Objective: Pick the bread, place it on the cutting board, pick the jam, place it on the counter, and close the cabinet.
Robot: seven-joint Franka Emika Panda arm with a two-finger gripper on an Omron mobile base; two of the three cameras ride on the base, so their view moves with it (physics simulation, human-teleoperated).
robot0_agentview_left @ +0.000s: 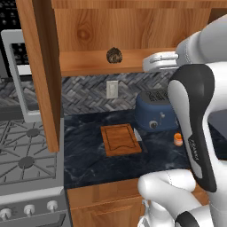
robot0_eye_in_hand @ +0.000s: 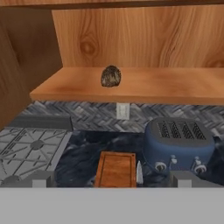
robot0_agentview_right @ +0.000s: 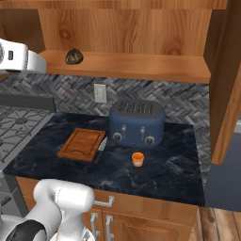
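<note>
Two things await moving, and the bread [robot0_agentview_left: 114,55] sits first in line on the cabinet [robot0_agentview_left: 133,26] shelf, above and left of the toaster [robot0_agentview_left: 156,111]. Gripper [robot0_eye_in_hand: 112,181] faces it from well back, fingers spread wide and empty. Cutting board [robot0_agentview_right: 83,143] lies left of the toaster; jam [robot0_agentview_right: 137,159] stands before it.

The white arm is raised from the base and bent at a dark elbow joint, and the forearm is reached forward at shelf height. The gripper [robot0_eye_in_hand: 112,177] is held level, its two fingertips [robot0_eye_in_hand: 40,179] spread wide apart with nothing gripped between them
</note>
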